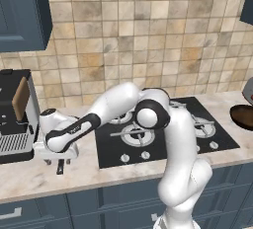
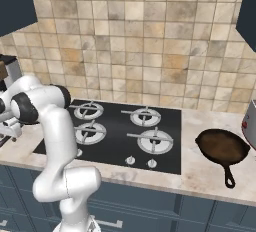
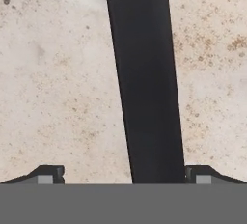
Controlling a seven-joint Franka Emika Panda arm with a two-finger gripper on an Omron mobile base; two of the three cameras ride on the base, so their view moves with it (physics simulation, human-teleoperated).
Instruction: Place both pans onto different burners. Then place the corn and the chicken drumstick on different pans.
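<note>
My gripper (image 1: 59,160) hangs low over the counter left of the cooktop (image 1: 220,135). It is open, and its fingertips (image 3: 48,174) straddle a long black pan handle (image 3: 144,83) without touching it. The handle's end (image 1: 60,167) pokes out below the hand, and the arm hides the rest of that pan. The reddish-brown pan (image 2: 222,146) lies on the counter right of the cooktop, handle toward the front edge. The burners (image 2: 155,140) carry nothing. The corn and the chicken drumstick are out of view.
A black and silver coffee machine (image 1: 15,119) stands against the wall just left of the hand. A grey appliance (image 2: 250,121) sits at the far right behind the reddish-brown pan. Small knobs (image 2: 131,160) line the cooktop's front.
</note>
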